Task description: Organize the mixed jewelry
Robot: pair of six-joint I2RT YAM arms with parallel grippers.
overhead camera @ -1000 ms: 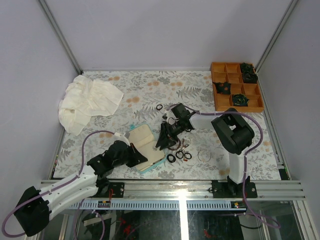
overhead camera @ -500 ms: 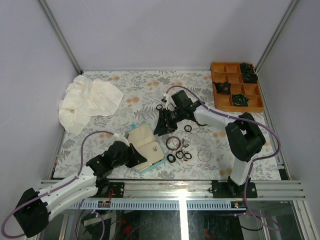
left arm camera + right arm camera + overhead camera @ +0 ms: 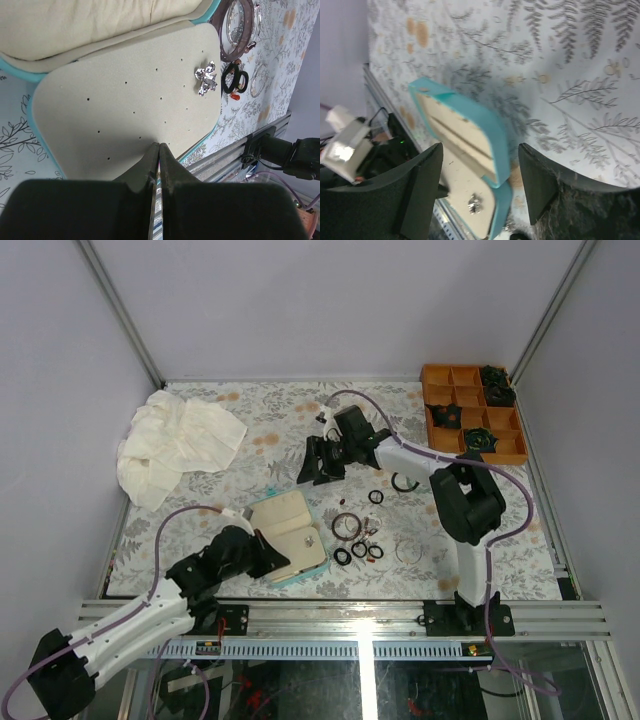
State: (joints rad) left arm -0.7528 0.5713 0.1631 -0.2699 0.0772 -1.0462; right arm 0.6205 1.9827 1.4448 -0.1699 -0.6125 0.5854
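Teal case (image 3: 282, 521) lay open, lower middle, left gripper (image 3: 159, 148) pinched together on its pad (image 3: 125, 100). Rings and bangles (image 3: 357, 540) sat just right. Right gripper (image 3: 318, 467), spread apart and empty, probably had to pick one next.

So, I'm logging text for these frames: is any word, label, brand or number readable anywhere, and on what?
None can be read.
The teal case, orange tray and floral table cover carry no lettering.
Fittings on the front rail are too small to read.

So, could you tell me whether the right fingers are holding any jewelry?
No, the right fingers stand apart, with only the case and table visible between them.
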